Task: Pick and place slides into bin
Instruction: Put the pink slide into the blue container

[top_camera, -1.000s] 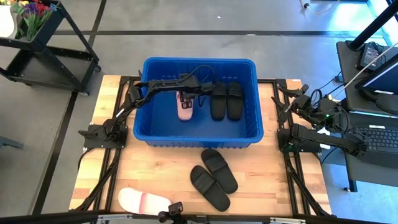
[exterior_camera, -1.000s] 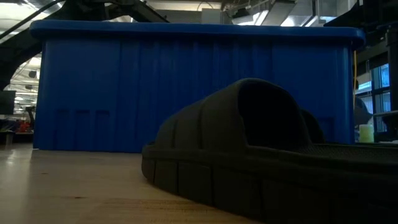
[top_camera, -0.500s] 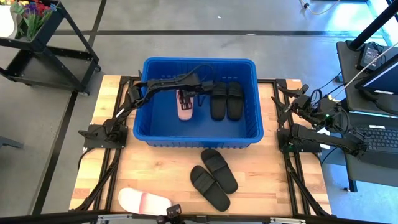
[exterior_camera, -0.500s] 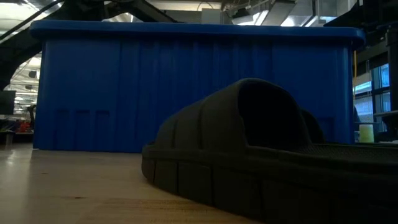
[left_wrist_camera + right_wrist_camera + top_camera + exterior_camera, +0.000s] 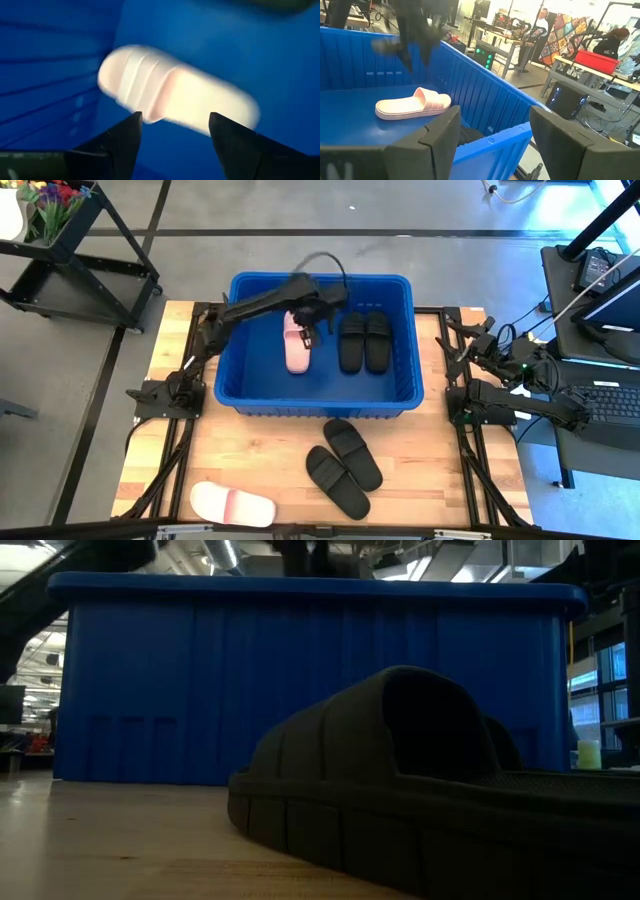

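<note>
The blue bin (image 5: 318,395) stands at the table's far middle. A pale pink slide (image 5: 297,345) lies sole-down on the bin's floor beside two black slides (image 5: 363,342). My left gripper (image 5: 318,320) hangs open above the pink slide (image 5: 175,100), touching nothing. Two more black slides (image 5: 344,465) lie on the table in front of the bin. A second pale slide (image 5: 232,505) lies at the near left. My right gripper (image 5: 492,130) waits open at the table's right edge.
The bin's tall front wall (image 5: 300,680) stands behind the nearest black slide (image 5: 420,780) in the low view. The bin floor near its front wall is bare. A cart with flowers (image 5: 60,240) stands beyond the far left. Desks and people show in the room behind (image 5: 600,45).
My left gripper has risen from just over the pink slide and swung a little toward the bin's far wall, moving fast. The pink slide stays flat on the bin's floor.
</note>
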You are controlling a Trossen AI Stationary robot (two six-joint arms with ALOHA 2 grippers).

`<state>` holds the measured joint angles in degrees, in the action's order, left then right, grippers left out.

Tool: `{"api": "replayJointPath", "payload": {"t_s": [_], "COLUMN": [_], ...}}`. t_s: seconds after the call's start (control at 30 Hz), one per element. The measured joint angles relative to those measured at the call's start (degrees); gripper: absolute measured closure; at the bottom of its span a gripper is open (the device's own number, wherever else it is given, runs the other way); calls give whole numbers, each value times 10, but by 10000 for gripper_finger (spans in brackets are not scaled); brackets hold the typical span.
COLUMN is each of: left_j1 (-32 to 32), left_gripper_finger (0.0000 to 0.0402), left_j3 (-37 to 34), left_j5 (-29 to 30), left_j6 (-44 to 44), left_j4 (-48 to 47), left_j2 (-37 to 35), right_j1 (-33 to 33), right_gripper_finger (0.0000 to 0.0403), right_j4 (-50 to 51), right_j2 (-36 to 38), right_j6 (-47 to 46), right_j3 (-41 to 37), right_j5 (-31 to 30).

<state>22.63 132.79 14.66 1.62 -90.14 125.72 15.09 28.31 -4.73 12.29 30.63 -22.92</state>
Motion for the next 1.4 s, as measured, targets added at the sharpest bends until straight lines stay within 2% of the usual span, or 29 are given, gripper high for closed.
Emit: {"api": "replayJointPath", "payload": {"t_s": [0.2, 0.3, 0.5, 0.63, 0.93, 1.0, 1.1, 1.23, 1.4], "left_j1": [-21, -41, -121, -212, -386, -409, -432, -461, -489], "left_gripper_finger": [175, 175, 175, 175, 176, 180, 185, 189, 190], "left_j3": [12, 14, 12, 13, 9, -7, -50, -134, -274], "left_j5": [-77, -115, -229, -225, -151, -128, -136, -205, -298], "left_j6": [-49, -115, -214, -284, -502, -543, -638, -764, -912], "left_j4": [1, 1, 1, 1, 2, 1, 1, 2, 1], "left_j2": [-82, -127, -190, -216, -213, -211, -211, -211, -210], "right_j1": [0, 0, 0, 0, 0, 0, 0, 0, 0], "right_gripper_finger": [164, 164, 164, 164, 164, 164, 164, 164, 164], "right_j4": [-2, -2, -2, -2, -37, -55, -82, -108, -122], "right_j2": [0, 0, 0, 0, 0, 0, 0, 0, -2], "right_j6": [13, 17, 17, 17, 22, 31, 32, 34, 73], "right_j3": [0, 0, 0, 0, 0, 0, 0, 0, 0], "right_j5": [0, 0, 0, 0, 0, 0, 0, 0, 0]}}
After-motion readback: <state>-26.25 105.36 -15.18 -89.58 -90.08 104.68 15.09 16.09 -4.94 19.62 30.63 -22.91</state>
